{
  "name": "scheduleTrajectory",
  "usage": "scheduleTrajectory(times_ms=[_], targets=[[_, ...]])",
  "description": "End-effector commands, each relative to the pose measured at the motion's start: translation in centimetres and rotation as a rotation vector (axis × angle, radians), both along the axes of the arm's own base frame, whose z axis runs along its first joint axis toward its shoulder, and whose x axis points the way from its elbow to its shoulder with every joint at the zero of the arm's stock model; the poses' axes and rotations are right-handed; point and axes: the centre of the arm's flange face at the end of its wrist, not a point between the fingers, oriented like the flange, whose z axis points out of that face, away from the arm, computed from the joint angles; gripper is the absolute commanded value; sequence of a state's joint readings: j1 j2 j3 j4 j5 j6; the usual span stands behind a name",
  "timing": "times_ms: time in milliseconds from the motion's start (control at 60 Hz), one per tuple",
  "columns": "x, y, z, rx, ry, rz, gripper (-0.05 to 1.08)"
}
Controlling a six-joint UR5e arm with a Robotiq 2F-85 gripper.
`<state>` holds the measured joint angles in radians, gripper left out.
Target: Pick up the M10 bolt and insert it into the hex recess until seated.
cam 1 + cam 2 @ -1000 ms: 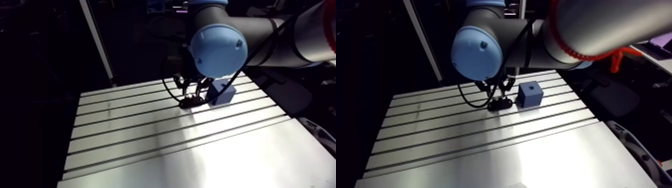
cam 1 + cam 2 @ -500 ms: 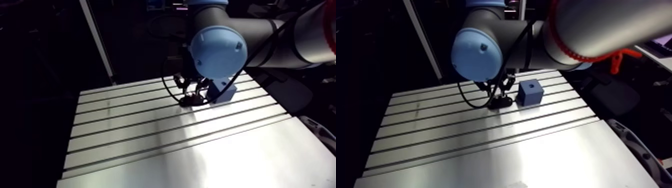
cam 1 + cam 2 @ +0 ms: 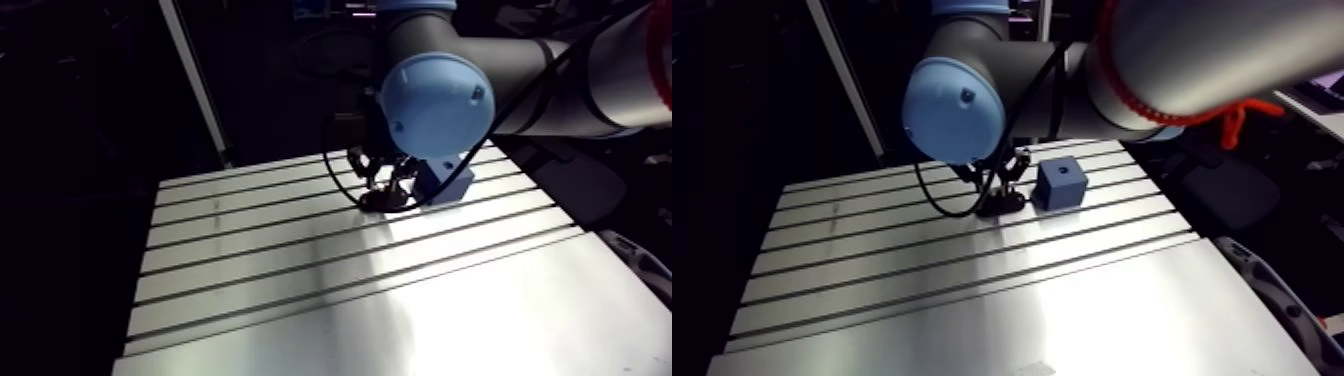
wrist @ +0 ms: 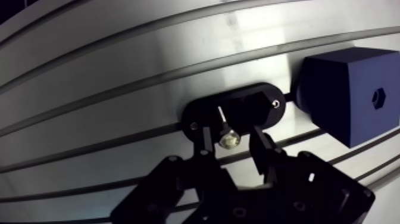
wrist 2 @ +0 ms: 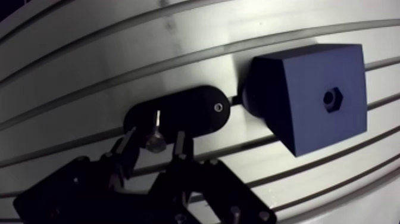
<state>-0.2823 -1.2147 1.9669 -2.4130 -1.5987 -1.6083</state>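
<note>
The M10 bolt (image 4: pixel 228 139) stands with its head up in a black oval holder (image 4: pixel 265 108) on the slotted table (image 3: pixel 972 290). My gripper (image 4: pixel 231 136) is low over the holder, one finger (image 4: pixel 205 138) on each side of the bolt head, with narrow gaps left, so it is open. Beside the holder sits a blue cube (image 5: pixel 309 95), touching or nearly touching its end, with a small hex recess (image 5: pixel 331 99) in the face toward the camera. In the arm view the gripper (image 3: pixel 1000 190) hangs just left of the cube (image 3: pixel 1062 183).
Long grooves run across the aluminium table (image 3: pixel 300 300). A slanted metal post (image 3: pixel 195 80) rises behind the table's far left corner. The arm's big light-blue joint cap (image 3: pixel 437 100) hides part of the cube in the arm view.
The fingers have narrowed around the bolt compared with the earlier arm views. Holder and cube have not moved; the camera shifted slightly.
</note>
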Motion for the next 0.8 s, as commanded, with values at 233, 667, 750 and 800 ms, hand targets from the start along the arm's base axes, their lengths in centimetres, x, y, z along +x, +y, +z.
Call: scheduleTrajectory(times_ms=[233, 667, 750, 800], targets=[[0.01, -0.01, -0.05, -0.001, 0.000, 0.000, 0.59], [0.06, -0.03, -0.11, -0.002, -0.003, 0.000, 0.63], [0.06, -0.03, -0.12, -0.002, -0.003, 0.000, 0.63], [0.07, -0.03, -0.12, -0.002, -0.003, 0.000, 0.64]])
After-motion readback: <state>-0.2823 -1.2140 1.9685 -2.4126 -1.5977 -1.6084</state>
